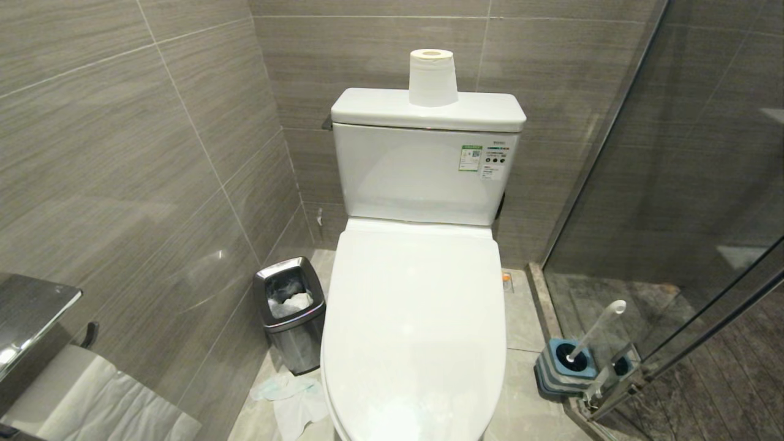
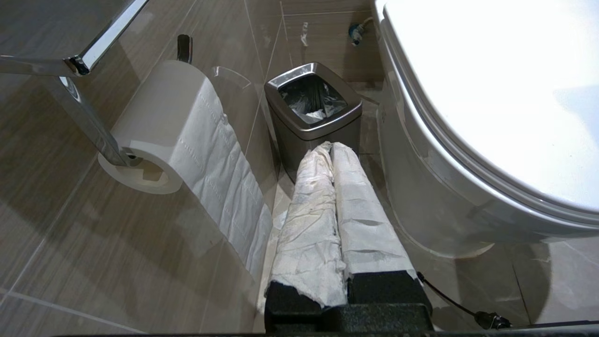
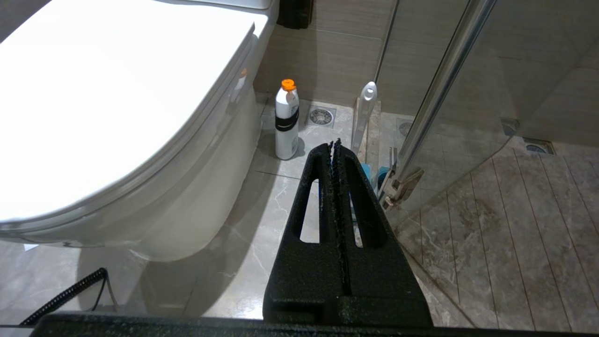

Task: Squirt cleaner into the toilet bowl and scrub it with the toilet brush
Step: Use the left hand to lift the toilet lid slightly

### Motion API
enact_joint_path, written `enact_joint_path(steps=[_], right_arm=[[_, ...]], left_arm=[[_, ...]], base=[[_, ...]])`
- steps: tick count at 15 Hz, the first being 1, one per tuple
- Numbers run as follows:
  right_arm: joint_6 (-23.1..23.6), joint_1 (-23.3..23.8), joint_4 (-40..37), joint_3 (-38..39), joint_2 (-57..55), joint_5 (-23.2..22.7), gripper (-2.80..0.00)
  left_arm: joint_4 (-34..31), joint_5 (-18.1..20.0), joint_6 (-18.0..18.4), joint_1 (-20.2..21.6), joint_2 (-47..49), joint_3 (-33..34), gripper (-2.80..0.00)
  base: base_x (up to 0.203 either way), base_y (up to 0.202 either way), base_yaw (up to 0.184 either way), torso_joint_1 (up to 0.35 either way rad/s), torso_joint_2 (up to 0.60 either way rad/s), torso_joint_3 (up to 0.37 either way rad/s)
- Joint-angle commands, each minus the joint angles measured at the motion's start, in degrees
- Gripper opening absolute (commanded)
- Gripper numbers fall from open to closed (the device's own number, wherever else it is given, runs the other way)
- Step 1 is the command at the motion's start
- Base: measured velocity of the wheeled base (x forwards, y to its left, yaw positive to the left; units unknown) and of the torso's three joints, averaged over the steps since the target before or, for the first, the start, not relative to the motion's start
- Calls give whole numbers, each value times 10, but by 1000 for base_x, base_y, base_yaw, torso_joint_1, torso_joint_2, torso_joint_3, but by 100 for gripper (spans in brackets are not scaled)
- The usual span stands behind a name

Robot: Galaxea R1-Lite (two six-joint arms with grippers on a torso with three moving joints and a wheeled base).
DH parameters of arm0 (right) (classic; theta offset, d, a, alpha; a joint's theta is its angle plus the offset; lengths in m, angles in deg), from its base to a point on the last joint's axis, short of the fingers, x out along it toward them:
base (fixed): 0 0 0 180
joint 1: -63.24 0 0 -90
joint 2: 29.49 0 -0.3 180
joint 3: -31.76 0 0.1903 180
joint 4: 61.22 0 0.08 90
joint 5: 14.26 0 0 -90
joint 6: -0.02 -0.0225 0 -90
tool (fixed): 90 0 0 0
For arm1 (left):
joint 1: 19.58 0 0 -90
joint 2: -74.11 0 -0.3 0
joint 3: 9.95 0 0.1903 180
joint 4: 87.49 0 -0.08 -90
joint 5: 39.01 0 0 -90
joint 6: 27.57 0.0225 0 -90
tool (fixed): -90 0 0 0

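Tiled floor: cleaner well beyond right tool, pressed together, empty.

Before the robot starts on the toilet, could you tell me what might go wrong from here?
The lid is down over the toilet bowl, so squirting now would wet the lid, not the basin. The cleaner stands upright in the narrow gap beside the bowl and looks easy to tip. The toilet brush leans close to the glass door, so pulling it out could knock the glass.
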Motion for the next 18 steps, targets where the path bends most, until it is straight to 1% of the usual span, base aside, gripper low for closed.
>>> enact_joint_path(steps=[1,9,11,18], right_arm=[[0,0,0,1,0,0,-280],[0,0,0,1,0,0,-280],[0,0,0,1,0,0,-280],[0,0,0,1,0,0,-280]], left_arm=[[0,0,0,0,1,0,-280],[0,0,1,0,1,0,-280],[-1,5,12,0,1,0,-280],[-2,1,6,0,1,-1,-280]], base=[[0,0,0,0,0,0],[0,0,0,0,0,0],[0,0,0,0,0,0],[0,0,0,0,0,0]])
